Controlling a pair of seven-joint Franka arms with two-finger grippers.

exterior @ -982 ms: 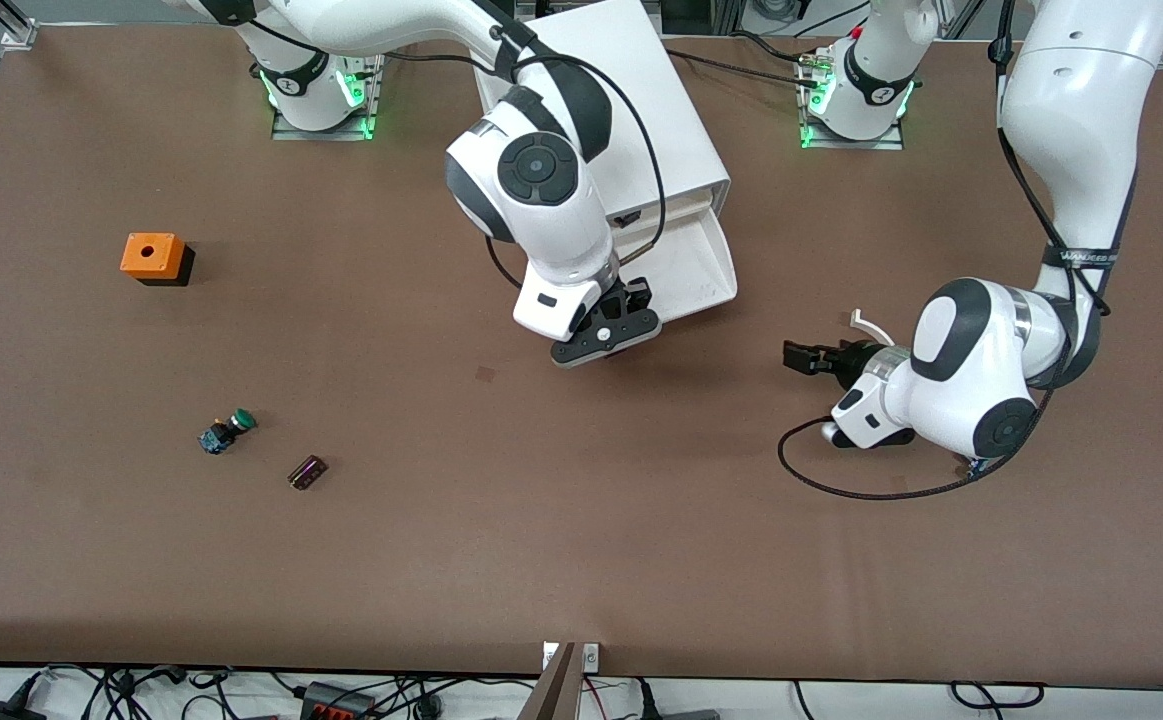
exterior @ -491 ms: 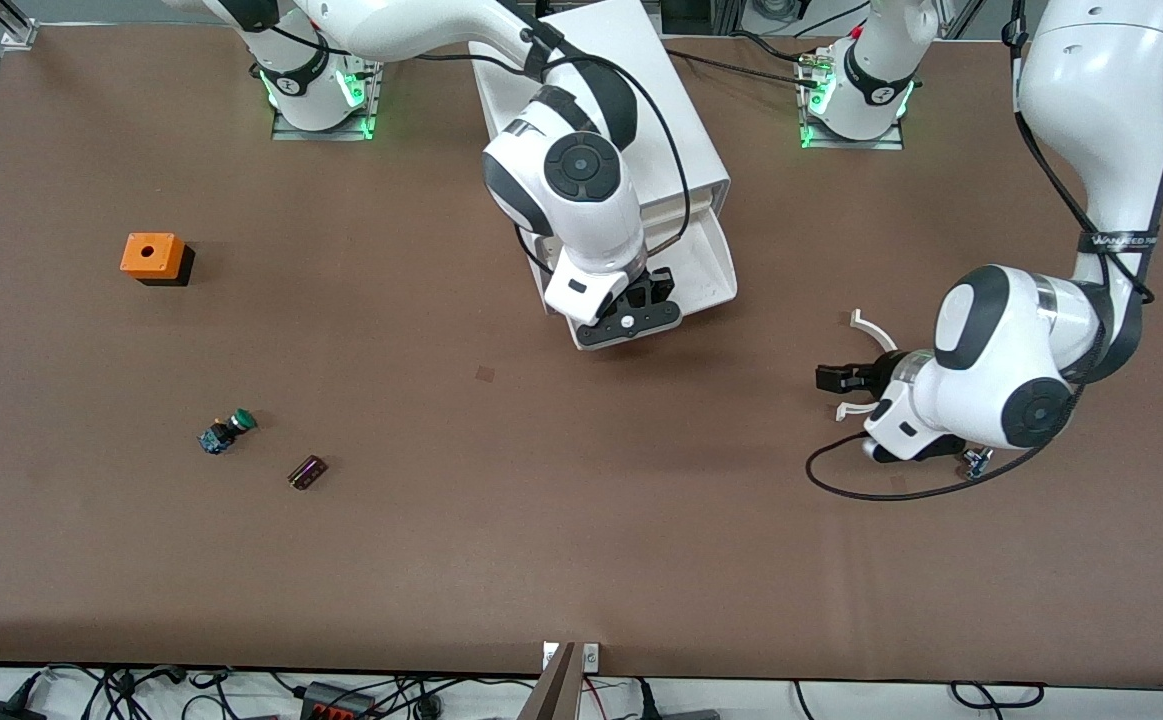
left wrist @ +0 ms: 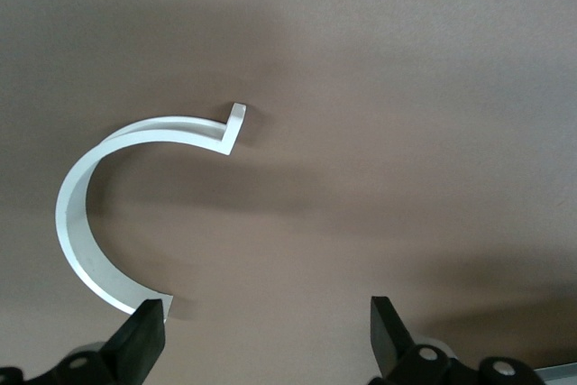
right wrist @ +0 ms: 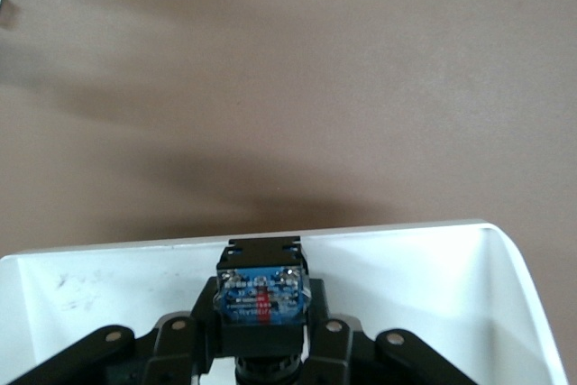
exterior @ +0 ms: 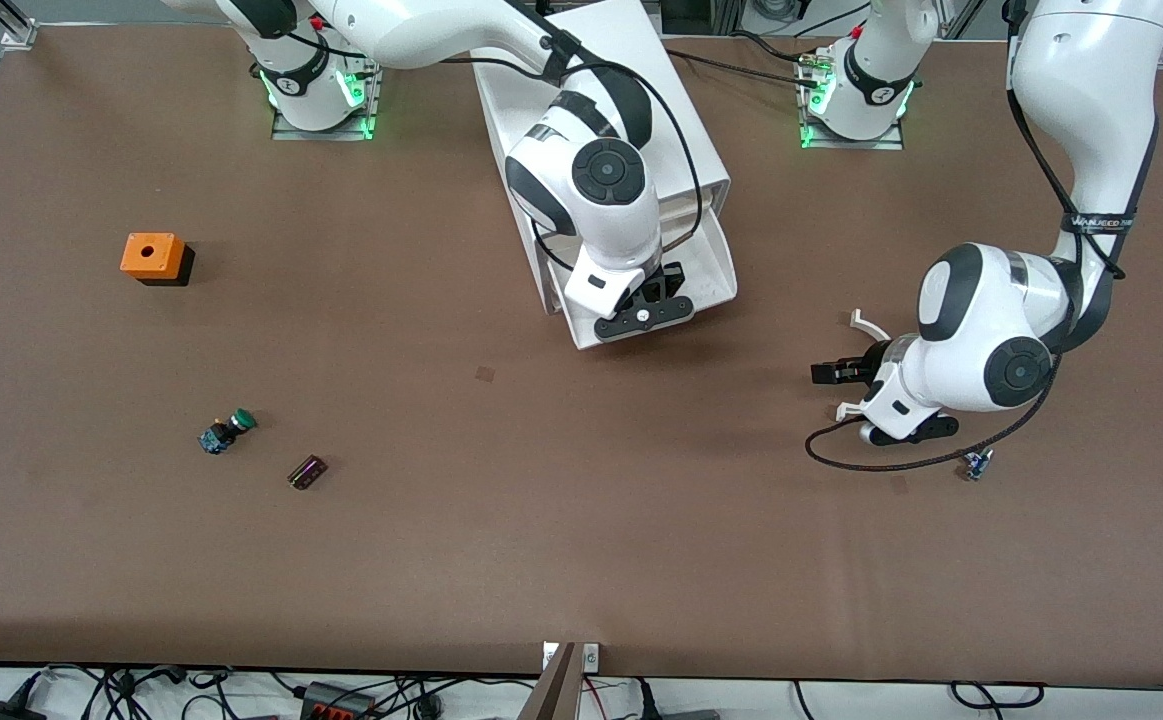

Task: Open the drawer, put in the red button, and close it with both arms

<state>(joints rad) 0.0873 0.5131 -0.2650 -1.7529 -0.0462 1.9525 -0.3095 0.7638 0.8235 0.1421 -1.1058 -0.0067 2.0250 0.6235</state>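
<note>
You are holding the button (right wrist: 261,299) in the closed right gripper (exterior: 643,315) just over the drawer (exterior: 713,262) rim, at its 6 o'clock edge, so releasing now risks bouncing it onto the table (exterior: 541,520), while the left gripper (exterior: 834,372) is waiting wide open.

**Layout, front view**

Cabinet (exterior: 631,110) sitting top centre, drawer (exterior: 711,265) sticking out toward cam. Right gripper (exterior: 644,317) hanging over drawer's front edge w/ button (right wrist: 261,293) in it. Left gripper (exterior: 834,372) sitting centre-right, curved clip (exterior: 869,325) just above it in frame. Box (exterior: 153,256) lying upper left; second button (exterior: 227,430) and small block (exterior: 307,472) lower left, near each other.
</note>
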